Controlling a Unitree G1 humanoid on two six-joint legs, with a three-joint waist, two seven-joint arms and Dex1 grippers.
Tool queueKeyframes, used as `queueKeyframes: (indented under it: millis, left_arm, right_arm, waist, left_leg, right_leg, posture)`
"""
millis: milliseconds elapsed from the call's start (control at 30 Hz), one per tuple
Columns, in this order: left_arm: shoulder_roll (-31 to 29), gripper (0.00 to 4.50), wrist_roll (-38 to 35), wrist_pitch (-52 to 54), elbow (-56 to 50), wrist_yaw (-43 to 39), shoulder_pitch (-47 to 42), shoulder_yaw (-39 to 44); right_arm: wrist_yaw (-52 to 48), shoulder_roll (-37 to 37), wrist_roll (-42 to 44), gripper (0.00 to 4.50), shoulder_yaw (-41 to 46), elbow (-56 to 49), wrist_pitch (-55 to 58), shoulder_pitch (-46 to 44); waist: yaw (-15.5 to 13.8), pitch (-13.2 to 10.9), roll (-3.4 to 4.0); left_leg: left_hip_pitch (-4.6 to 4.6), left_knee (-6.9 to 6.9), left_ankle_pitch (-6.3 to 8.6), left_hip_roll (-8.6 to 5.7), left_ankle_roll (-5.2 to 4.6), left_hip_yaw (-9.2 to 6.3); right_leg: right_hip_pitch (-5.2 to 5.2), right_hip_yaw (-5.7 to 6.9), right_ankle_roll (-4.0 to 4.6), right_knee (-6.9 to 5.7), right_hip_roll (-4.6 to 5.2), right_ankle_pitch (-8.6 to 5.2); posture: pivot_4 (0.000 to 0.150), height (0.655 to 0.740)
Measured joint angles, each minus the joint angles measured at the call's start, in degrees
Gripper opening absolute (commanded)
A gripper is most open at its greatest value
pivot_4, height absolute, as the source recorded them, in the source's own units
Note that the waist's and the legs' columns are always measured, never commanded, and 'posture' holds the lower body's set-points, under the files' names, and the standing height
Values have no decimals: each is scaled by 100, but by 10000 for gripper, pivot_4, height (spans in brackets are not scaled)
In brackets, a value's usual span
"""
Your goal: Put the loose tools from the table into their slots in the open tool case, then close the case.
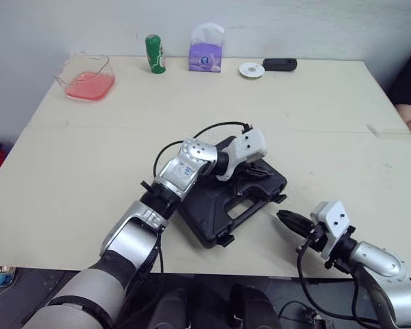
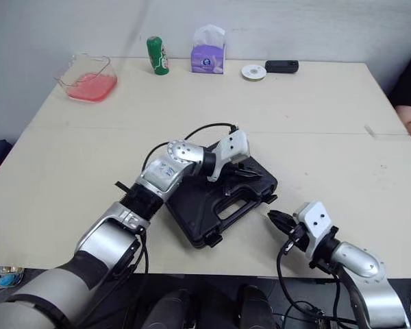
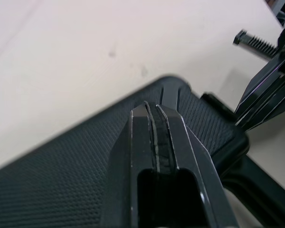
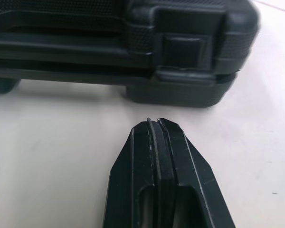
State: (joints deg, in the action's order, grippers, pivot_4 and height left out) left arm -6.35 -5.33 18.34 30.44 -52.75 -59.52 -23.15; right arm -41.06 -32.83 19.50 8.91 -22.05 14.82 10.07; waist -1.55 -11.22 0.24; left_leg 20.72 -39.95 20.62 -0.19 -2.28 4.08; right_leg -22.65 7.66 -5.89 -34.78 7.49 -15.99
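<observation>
Worktop (image 1: 315, 116): pale and wide.

Tool case (image 1: 205, 212): black. It lay shut near the front edge, lid down on its base, with the handle side facing the right gripper (image 4: 156, 124). I read no lettering on its pebbled shell.

Left gripper (image 3: 156, 111): it sat over the lid with its fingers pressed together, holding nothing.

Right gripper: it was low over the worktop, just beside the latched side of the case but apart from it. Its fingers were together and empty.

Far edge: a clear tub (image 1: 85, 75) with pink contents, a purple tissue box (image 1: 206, 55), a green can (image 1: 155, 55), a black device (image 1: 279, 64) and a white disc (image 1: 251, 70). Their labels were too small for me to read.
</observation>
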Motion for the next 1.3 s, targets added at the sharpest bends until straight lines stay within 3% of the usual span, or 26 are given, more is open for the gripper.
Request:
queueKeyframes:
  millis: [567, 1300]
  left_arm:
    - [64, 394, 300, 145, -524, 62, 683, -155]
    - [-302, 394, 317, 657, -719, 239, 683, -12]
  right_arm:
    - [120, 157, -257, 0, -225, 414, -124, -627]
    - [8, 217, -312, 0, -490, 858, -100, -1351]
  waist:
    - [8, 111, -29]
    - [187, 131, -49]
  left_leg:
    - [-86, 3, 25, 27, 10, -34]
    - [-149, 36, 36, 68, 43, -10]
  right_leg:
    - [112, 4, 2, 73, 22, -1]
    - [125, -6, 38, 56, 6, -20]
  posture:
    - [1500, 7400]
    - [1500, 7400]
